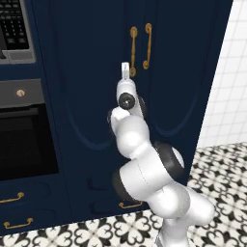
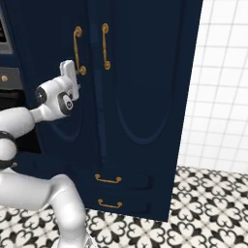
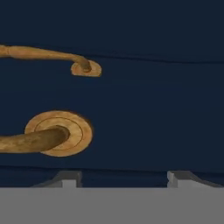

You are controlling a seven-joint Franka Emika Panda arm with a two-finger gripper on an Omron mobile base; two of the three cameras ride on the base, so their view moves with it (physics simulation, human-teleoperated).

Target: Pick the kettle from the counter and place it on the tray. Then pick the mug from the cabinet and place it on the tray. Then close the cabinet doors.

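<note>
The tall navy cabinet [image 1: 91, 106] stands right in front of me with the right cabinet door [image 2: 140, 87] shut flush and the left one slightly ajar. Their long brass handles [image 1: 133, 48] run side by side along the middle seam. My gripper [image 1: 125, 68] is open and held up against the left door, just beside the lower end of the left handle [image 2: 77, 48]. In the hand view the fingertips [image 3: 70, 178] stand wide apart below that handle's round brass base [image 3: 59, 133], with nothing between them. The tray, the mug and the kettle are out of view.
A black oven door [image 1: 19, 140] and a keypad panel [image 1: 13, 26] sit left of the cabinet. Two small drawers with brass pulls [image 2: 107, 179] lie below the doors. A white tiled wall [image 2: 218, 77] and a patterned floor [image 2: 208, 203] are on the right.
</note>
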